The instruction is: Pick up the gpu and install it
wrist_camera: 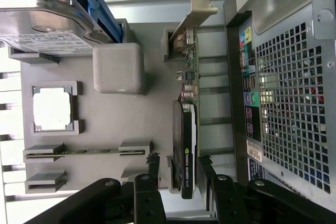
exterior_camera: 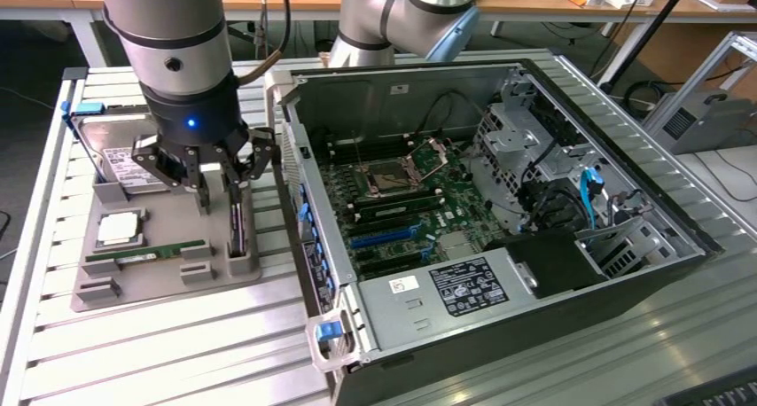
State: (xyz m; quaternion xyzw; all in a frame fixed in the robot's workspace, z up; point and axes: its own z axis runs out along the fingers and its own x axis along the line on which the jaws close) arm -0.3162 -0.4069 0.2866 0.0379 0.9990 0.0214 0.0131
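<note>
Exterior view first: the gpu was seen standing on its long edge in a slot at the side of the grey parts tray nearest the open computer case, on the exterior view's right of the tray. From there it was seen only as a thin dark sliver. The gripper was hung right over it with the jaws part open, one finger dropped on each side of the card. A hard drive, a CPU and a RAM stick were laid out in the tray's other holders. The tray itself was set on a slatted table.

Wrist view, way more detail: the gpu was shown edge-on. A black cooler shroud with an NVIDIA Quadro label was seen on the part nearest the fingers. Bare green circuit board with small components was seen past that. A silver metal bracket was seen at the far end. The card was parked just beside the case's perforated rear panel. The gripper was held open around the shroud end, with a gap left on one side and the other finger just beside the card. Nothing was clamped.
</note>
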